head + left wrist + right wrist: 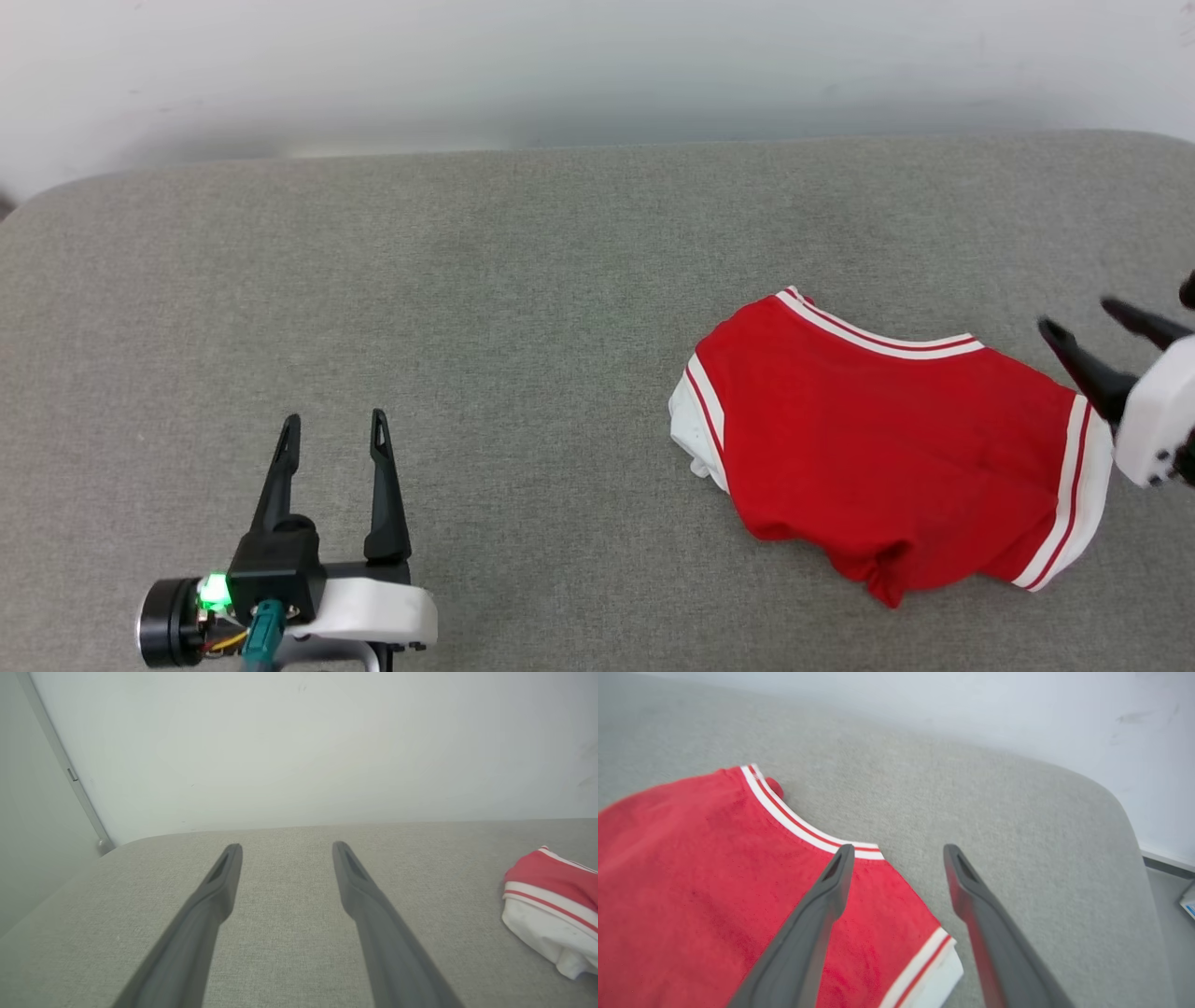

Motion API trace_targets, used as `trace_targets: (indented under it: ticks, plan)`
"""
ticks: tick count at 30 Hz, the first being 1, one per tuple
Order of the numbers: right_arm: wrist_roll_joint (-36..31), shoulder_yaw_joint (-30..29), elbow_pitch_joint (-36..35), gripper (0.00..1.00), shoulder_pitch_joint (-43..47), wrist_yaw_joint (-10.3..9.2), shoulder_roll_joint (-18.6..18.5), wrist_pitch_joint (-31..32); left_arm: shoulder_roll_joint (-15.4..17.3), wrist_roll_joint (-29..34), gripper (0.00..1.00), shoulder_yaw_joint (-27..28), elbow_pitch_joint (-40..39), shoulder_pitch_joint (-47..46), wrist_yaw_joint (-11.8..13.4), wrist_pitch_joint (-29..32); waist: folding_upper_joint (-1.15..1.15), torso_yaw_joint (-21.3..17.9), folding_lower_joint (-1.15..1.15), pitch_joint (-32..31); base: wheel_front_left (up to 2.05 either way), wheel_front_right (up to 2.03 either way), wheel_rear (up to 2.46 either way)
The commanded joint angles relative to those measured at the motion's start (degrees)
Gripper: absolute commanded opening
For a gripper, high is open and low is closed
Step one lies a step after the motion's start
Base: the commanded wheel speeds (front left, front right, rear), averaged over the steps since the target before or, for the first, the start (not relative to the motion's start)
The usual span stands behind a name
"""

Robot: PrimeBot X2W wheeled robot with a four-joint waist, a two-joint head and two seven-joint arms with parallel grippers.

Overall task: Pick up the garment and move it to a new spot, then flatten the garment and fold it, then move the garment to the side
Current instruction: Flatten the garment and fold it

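Grey cushion [560,280] bears garment [887,439] beside right end effector [1075,315] (spread)

The red jersey shirt with white striped-trim sleeves [887,448] gets chopped by the right edge in the left wrist view and by the left and bottom edges in the right wrist one. The dark-fingered right gripper [1075,315] is cut off at the head view's right edge and kinda smeary, and a tiny white-and-blue scrap [1189,901] at the right wrist view's edge is too cropped to identify.
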Motion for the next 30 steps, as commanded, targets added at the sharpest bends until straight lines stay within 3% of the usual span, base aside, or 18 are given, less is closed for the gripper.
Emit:
trace_targets:
  ticks: [1, 8, 12, 18, 23, 30]
  plan:
    - [-0.12, -0.58, -0.16, 1.00, 0.12, -0.02, 1.02, -0.91, 0.37, 0.33, 1.00, 0.19, -0.09, -0.84, -0.31, -0.15, 0.00, -0.19, 0.00, -0.06, 0.00, 0.00, 0.00]
    - [-13.18, -15.75, -1.43, 1.00, 1.86, -0.03, 9.46, -16.08, 1.95, 0.94, 1.00, 1.38, -0.07, -3.60, -1.45, -0.15, 0.00, -1.12, 0.00, 0.25, 0.00, 0.00, 0.00]
    - [-23.37, -27.41, -5.35, 1.00, 6.11, -0.03, 16.20, -17.56, 2.60, 0.97, 1.00, 1.44, 0.35, -5.58, -2.61, -0.15, 0.00, -1.52, 0.00, 0.47, 0.00, 0.00, 0.00]
    - [-37.78, -43.61, -20.73, 1.00, 16.50, -0.05, 28.63, -17.57, 4.79, 0.58, 1.00, 0.54, 3.39, -11.86, -6.16, -0.15, 0.00, -1.46, 0.00, 1.15, 0.00, 0.00, 0.00]
    - [-43.50, -46.84, -29.78, 1.00, 23.19, -0.03, 34.56, -17.58, 7.60, -0.30, 1.00, -0.66, 5.84, -19.85, -10.66, 1.51, 0.00, -1.85, 0.00, 2.28, 0.00, 0.00, 0.00]
    - [-45.89, -48.03, -33.91, 1.00, 26.25, -0.03, 38.14, -17.59, 11.50, -4.13, 1.00, -5.30, 6.83, -32.94, -15.62, 12.96, 0.00, -3.05, 0.00, 4.49, 0.00, 0.00, 0.00]
